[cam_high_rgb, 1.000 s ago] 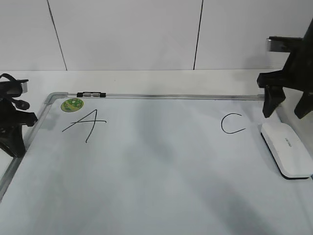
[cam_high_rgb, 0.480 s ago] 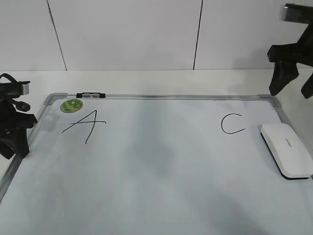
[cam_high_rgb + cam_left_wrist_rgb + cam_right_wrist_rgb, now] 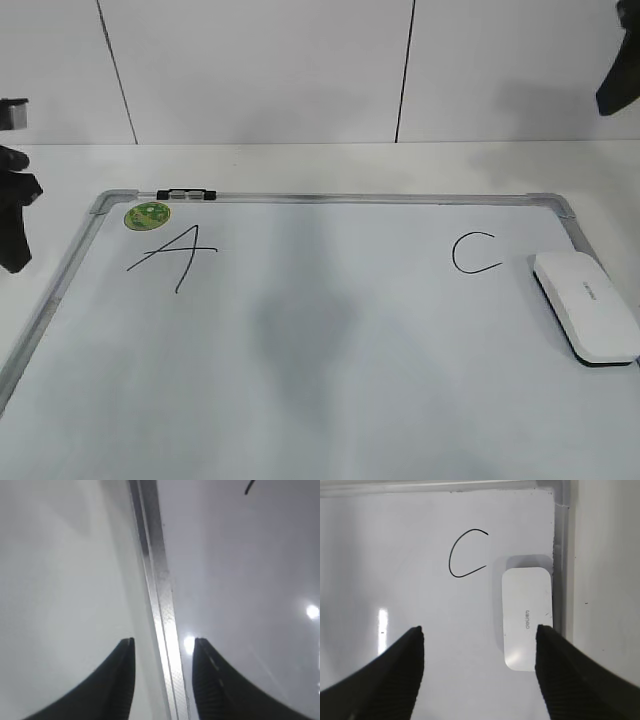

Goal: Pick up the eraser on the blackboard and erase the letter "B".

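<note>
Lying flat on the white tabletop (image 3: 320, 160), the whiteboard (image 3: 300, 400) fills most of the exterior view, its grey metal frame running along the far and side edges. The eraser (image 3: 587, 306) rests on the board surface near the right-hand frame rail, felt base down, with its grey lettering facing up; nothing touches it. Just to its left is the black "C" (image 3: 474, 252), and well apart at the other end is the slanted "A" (image 3: 172, 252), with a round green sticker (image 3: 147, 214) just beyond it and a small black-and-silver clip (image 3: 186, 193) on the far frame rail. The letter "B" cannot be found in any view; the middle of the board shows only a faint grey smudge.

The right gripper (image 3: 479, 630) hangs above the board with its jaws spread wide and nothing between them. In the right wrist view the eraser (image 3: 526, 618) lies below, close to the right-hand finger, and the "C" (image 3: 465, 554) is farther ahead. In the exterior view only a dark piece of this arm shows at the upper right corner.

The left gripper (image 3: 163, 647) has its jaws set a modest gap apart, empty, hovering over the left frame rail (image 3: 157, 590), which runs up between the two fingertips. In the exterior view it is partly visible at the left edge, off the board.
</note>
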